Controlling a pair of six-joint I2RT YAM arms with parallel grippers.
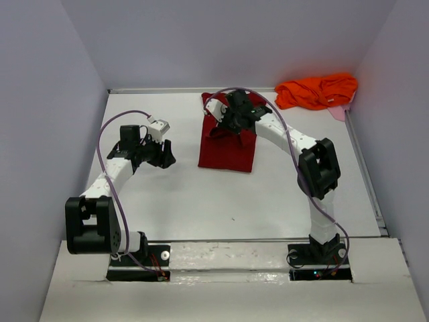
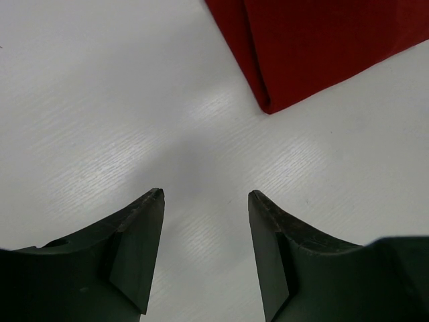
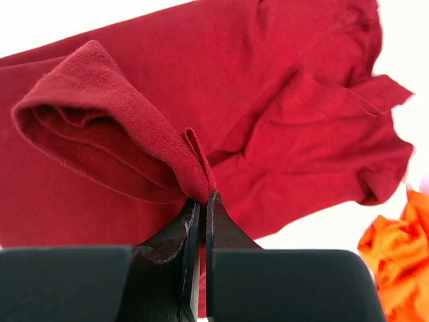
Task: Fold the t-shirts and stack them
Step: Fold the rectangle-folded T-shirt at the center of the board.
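The dark crimson t-shirt (image 1: 226,149) lies partly folded at the table's middle back. My right gripper (image 1: 232,122) is over its upper part, shut on a pinched fold of the crimson cloth (image 3: 194,161), which is lifted into a loop. The bright orange t-shirt (image 1: 316,91) lies crumpled in the back right corner and shows at the right wrist view's lower right (image 3: 395,268). My left gripper (image 1: 166,153) is open and empty just above the bare table, left of the crimson shirt, whose folded corner (image 2: 268,100) lies ahead of its fingertips (image 2: 155,198).
A pale pink cloth (image 1: 338,111) peeks from under the orange shirt. Walls close in the table on the left, back and right. A raised rail (image 1: 365,174) runs along the right edge.
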